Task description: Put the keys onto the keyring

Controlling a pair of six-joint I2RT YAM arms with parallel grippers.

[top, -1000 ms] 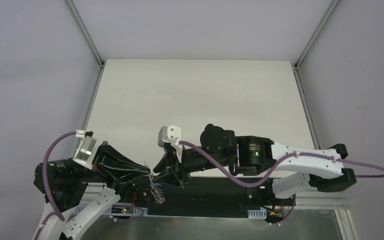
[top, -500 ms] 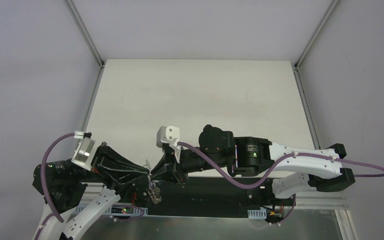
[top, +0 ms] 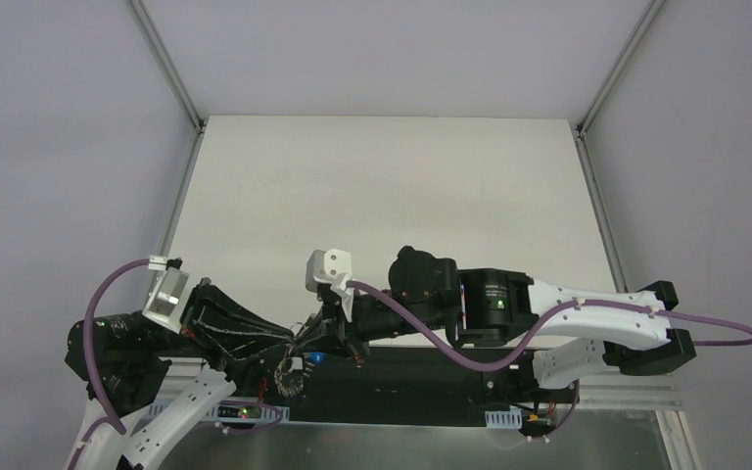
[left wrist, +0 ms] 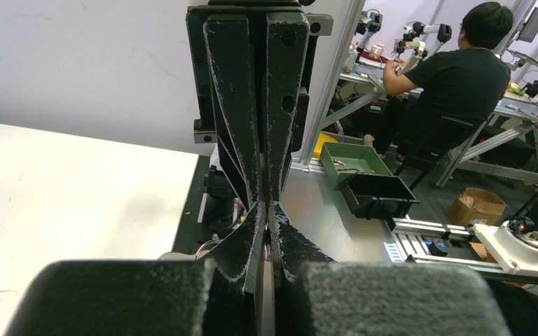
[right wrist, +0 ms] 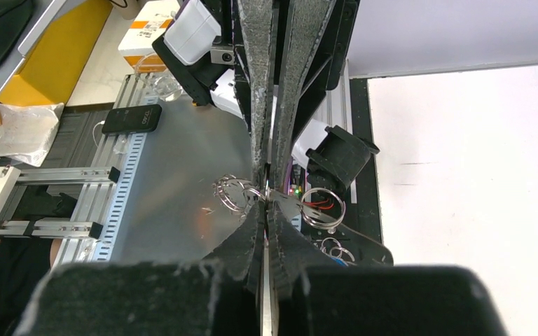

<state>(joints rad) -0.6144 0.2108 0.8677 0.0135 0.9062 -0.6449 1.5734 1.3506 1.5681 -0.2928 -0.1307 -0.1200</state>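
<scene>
My two grippers meet tip to tip above the near edge of the table (top: 382,186). The left gripper (top: 298,345) (left wrist: 267,208) is shut on the keyring (right wrist: 232,192), a coil of thin silver wire loops. Its bunch of small silver rings (top: 289,377) hangs below. The right gripper (top: 309,339) (right wrist: 266,199) is shut at the same spot, on a flat silver key (right wrist: 291,207) that runs out to a larger ring (right wrist: 321,208). A blue key head (top: 321,359) (right wrist: 338,261) dangles under smaller rings (right wrist: 332,247). The fingers hide the pinch itself.
The black base plate (top: 421,387) and aluminium frame rail (top: 627,397) lie right under the grippers. Purple cables (top: 421,328) loop off both arms. White walls and frame posts (top: 166,69) close in the table on three sides.
The right gripper has closed at the left gripper's tip. The bunch of rings has swung left, and a blue key head now shows beneath the right gripper.
</scene>
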